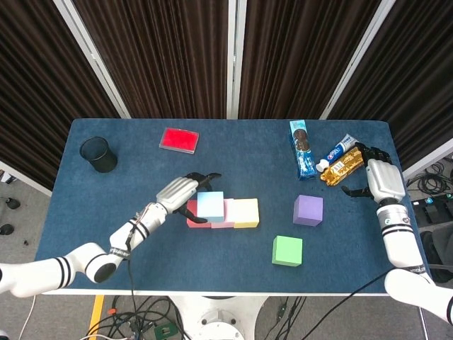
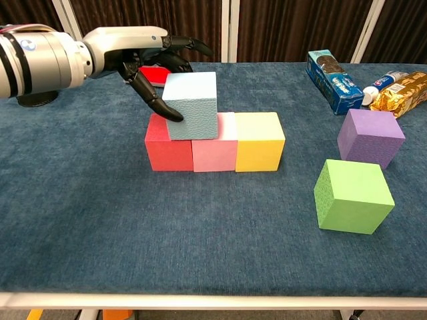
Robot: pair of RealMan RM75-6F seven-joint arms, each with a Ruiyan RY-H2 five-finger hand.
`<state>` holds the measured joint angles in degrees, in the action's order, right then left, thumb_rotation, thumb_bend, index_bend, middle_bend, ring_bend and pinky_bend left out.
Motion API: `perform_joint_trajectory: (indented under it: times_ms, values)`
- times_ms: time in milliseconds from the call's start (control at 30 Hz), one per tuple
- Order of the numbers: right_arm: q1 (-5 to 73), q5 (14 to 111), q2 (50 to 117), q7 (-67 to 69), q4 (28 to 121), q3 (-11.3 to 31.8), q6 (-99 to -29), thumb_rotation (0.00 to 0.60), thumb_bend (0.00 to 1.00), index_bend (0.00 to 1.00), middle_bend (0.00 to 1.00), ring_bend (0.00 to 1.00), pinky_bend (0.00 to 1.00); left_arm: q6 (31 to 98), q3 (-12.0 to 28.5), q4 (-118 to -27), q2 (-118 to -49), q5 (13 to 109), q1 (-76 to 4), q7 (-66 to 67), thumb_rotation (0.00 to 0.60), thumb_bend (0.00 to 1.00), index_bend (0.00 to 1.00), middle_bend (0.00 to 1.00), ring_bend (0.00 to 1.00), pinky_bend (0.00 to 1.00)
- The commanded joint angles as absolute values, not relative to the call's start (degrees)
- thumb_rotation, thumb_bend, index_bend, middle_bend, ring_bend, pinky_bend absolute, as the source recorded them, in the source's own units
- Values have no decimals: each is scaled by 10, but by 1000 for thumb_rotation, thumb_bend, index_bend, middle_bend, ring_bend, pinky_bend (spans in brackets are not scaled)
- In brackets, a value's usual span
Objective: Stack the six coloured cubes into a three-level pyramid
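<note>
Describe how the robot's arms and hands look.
Both arms are white with black rings at the joints. The left hand has a silver-grey back and black fingers; the right hand looks the same. A thin cable runs along the left forearm.

Your head view looks steeply down from high above the near edge, taking in the whole table (image 1: 141, 163); your chest view sits low, close, facing the curtains (image 2: 287, 27). Both share the cube row (image 1: 224, 212).

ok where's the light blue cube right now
In both views the light blue cube sits left of centre, held by the left hand on top of the bottom row, straddling the red cube and pink cube.
</note>
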<state>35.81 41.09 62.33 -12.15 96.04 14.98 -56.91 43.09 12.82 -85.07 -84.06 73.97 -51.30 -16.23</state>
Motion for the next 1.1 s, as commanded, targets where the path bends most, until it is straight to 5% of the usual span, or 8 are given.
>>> perform_joint_trajectory:
  times_ms: [33, 1100]
  values:
    - [359, 410, 624, -122, 960, 150, -568, 600, 98, 0, 116, 0, 0, 436, 126, -849, -842, 743, -512, -162, 600, 126, 85, 532, 155, 121]
    - [360, 409, 624, -115, 956, 149, -558, 600, 100, 0, 116, 0, 0, 430, 121, -832, -842, 744, -518, -187, 600, 126, 85, 528, 155, 119]
